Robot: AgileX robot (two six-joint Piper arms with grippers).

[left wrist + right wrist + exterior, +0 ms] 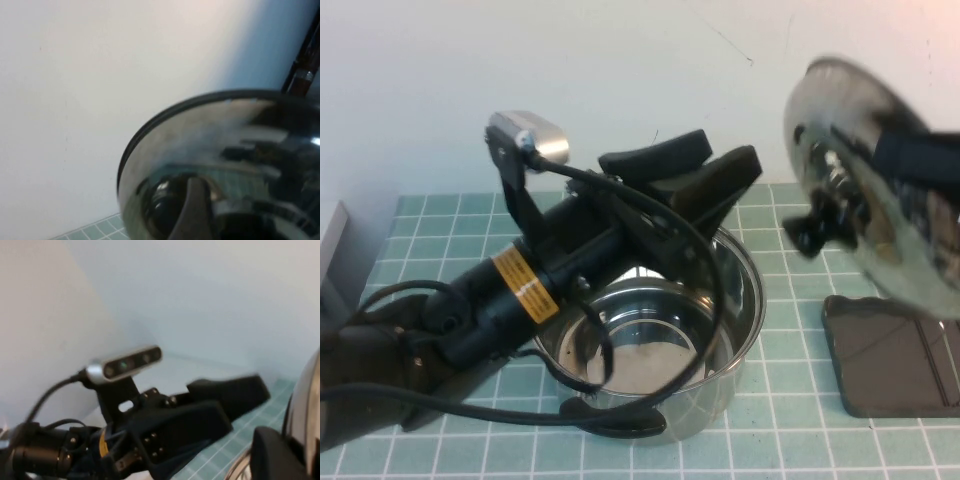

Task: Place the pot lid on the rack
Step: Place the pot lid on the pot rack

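Note:
The pot lid (865, 190) is in the air at the right, tilted on edge, with its black knob (812, 231) pointing left. My right gripper (920, 158) is shut on its rim, above the dark rack (890, 352). In the right wrist view one finger (274, 455) lies against the lid's edge (306, 405). My left gripper (730, 150) is open and empty above the far rim of the steel pot (660, 335). It also shows in the right wrist view (246, 404). The left wrist view shows the shiny lid (220, 150) close up.
The open steel pot stands in the middle of the green tiled table (800, 400), under my left arm (520, 285). The rack lies flat to the right of the pot. A grey object (330, 250) sits at the left edge. A white wall is behind.

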